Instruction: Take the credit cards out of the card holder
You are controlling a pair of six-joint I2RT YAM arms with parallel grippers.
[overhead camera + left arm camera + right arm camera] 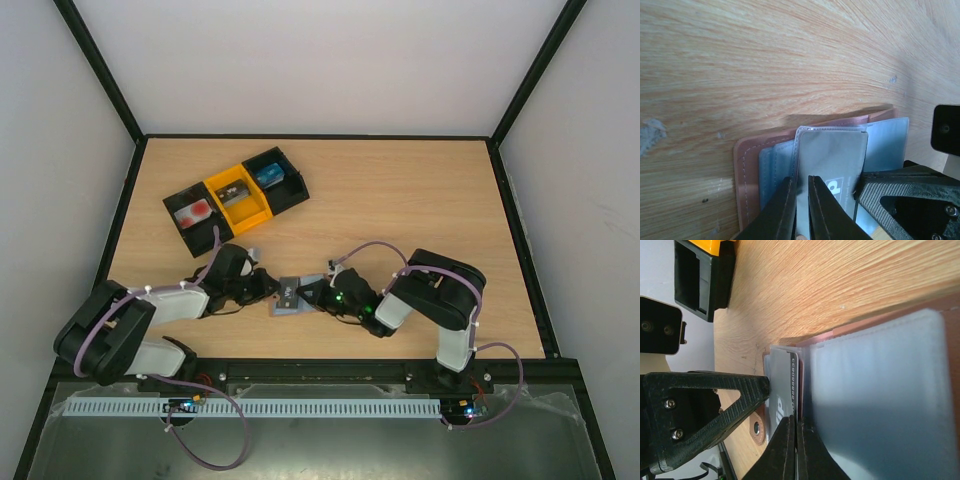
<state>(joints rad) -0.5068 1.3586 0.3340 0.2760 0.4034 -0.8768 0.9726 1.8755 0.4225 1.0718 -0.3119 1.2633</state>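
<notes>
The light blue-grey card holder [283, 306] lies open on the table between my two grippers; its brownish rim [747, 170] and clear sleeve show in the left wrist view. A dark credit card [290, 291] with pale marks sits in the sleeve [832, 155]. My left gripper [266, 290] has its jaws almost together on the sleeve's left edge [802, 182]. My right gripper [312, 296] is shut on the card's printed edge [796, 420]; the card [782, 375] lies left of its jaws and the holder panel [875, 390] right of them.
A black-and-yellow three-section tray [236, 197] stands at the back left, with a red-and-white item and a blue item in its end sections; its corner shows in the right wrist view [705, 270]. Black frame rails edge the table.
</notes>
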